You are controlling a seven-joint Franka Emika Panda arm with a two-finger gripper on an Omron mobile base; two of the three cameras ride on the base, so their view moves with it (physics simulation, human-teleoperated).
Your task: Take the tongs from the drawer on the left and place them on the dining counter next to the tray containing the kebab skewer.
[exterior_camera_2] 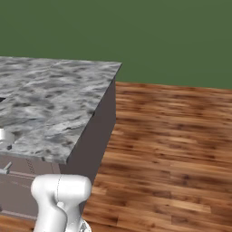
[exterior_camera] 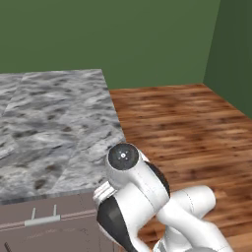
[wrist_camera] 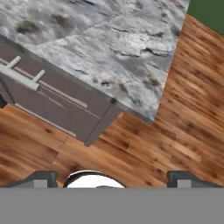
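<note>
I'm parked at the corner of the dining counter, the arm folded low beside it. In the hand view the gripper looks down past the counter's marble corner at the wood floor. Its two finger tips stand spread wide, nothing between them.

The drawer sits under the counter edge, front flush, so I judge it closed. Its silver bar handle lies up and left of the fingers, well apart from them. That same handle shows just below the marble edge in the left base view.

I can't spot the tongs; I judge they're inside that drawer.

The wide jaws suit a reach for the handle. The hand must swing toward the drawer front first.
</note>
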